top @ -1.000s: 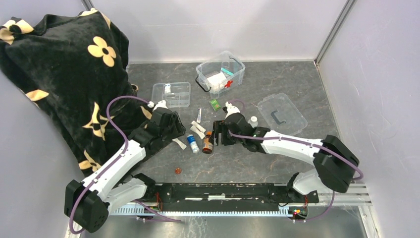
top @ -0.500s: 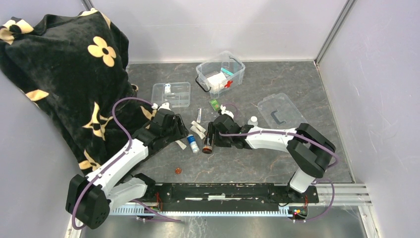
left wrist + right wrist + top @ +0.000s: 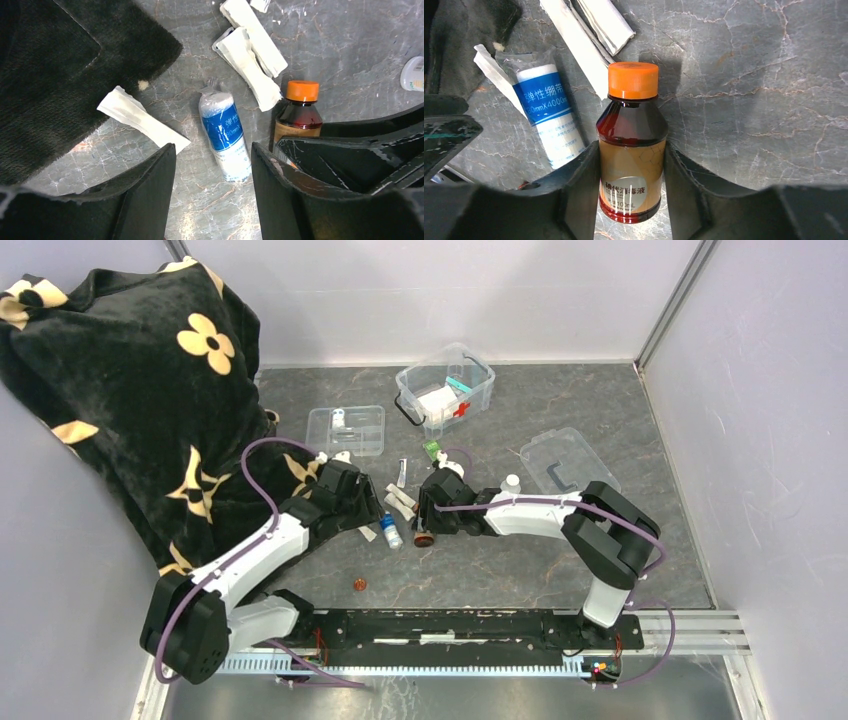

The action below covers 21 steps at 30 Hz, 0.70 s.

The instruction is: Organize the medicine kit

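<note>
The medicine kit point(image 3: 445, 390), a clear box with a red cross, stands open at the back of the table. A brown bottle point(image 3: 632, 145) with an orange cap lies on the table's middle. My right gripper point(image 3: 632, 150) is shut on it, both fingers pressed against its labelled sides. From above, the right gripper point(image 3: 428, 515) covers most of the bottle point(image 3: 424, 536). My left gripper point(image 3: 212, 152) is open over the near end of a blue-and-white bandage roll point(image 3: 225, 132) without touching it. The left gripper point(image 3: 368, 512) sits just left of the roll point(image 3: 390, 532).
White packets point(image 3: 252, 47) lie beyond the roll and a white strip point(image 3: 142, 119) to its left. A black flowered blanket point(image 3: 130, 390) covers the left side. A divided clear tray point(image 3: 346, 430), a flat lid point(image 3: 568, 468), a small white bottle point(image 3: 511, 483) and a green packet point(image 3: 432, 450) lie around.
My right gripper came down over the brown bottle and its jaws closed in on it. The left gripper edged forward toward the bandage roll, its jaws unchanged.
</note>
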Each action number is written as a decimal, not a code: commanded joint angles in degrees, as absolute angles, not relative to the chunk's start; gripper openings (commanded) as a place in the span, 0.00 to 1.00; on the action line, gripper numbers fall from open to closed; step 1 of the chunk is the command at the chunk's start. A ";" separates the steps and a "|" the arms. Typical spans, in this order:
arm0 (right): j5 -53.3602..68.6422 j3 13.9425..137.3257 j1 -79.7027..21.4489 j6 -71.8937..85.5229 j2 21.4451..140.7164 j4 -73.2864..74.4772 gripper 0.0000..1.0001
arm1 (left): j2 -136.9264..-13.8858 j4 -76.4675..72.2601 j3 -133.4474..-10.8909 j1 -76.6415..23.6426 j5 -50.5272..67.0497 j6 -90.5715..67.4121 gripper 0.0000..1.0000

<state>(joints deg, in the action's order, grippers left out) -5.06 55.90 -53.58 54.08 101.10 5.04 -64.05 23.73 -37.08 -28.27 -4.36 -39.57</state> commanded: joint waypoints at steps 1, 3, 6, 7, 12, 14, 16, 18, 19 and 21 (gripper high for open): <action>-7.29 54.65 -53.53 52.61 98.74 4.36 0.45 | -65.53 20.19 -35.98 -29.35 -3.34 -39.06 0.63; -5.74 53.37 -52.99 52.24 97.59 3.28 0.42 | -66.68 19.37 -35.82 -30.60 -3.42 -40.19 0.63; -5.85 51.60 -52.72 51.49 95.31 3.02 0.39 | -69.34 18.12 -35.77 -33.34 -3.63 -42.10 0.63; -6.03 50.99 -52.64 51.20 94.48 3.01 0.39 | -70.27 18.10 -35.91 -34.37 -4.24 -42.64 0.63; -6.87 48.53 -52.52 49.66 90.17 3.67 0.37 | -73.40 18.18 -36.49 -37.29 -7.67 -45.19 0.64; -7.18 47.49 -52.49 49.26 88.58 3.82 0.37 | -74.62 17.90 -36.48 -37.53 -8.58 -46.04 0.64; -7.35 46.24 -52.55 49.03 86.89 3.88 0.37 | -75.85 17.36 -36.60 -37.69 -9.29 -46.45 0.64; -7.42 45.39 -52.55 48.50 85.57 3.92 0.35 | -77.13 16.80 -37.01 -37.88 -9.93 -46.64 0.63; -7.38 44.98 -52.51 48.02 85.13 4.09 0.34 | -77.69 16.52 -37.23 -38.00 -10.20 -46.67 0.61; -7.34 44.05 -52.56 47.34 84.03 4.46 0.34 | -79.12 16.24 -37.97 -38.33 -10.80 -46.67 0.58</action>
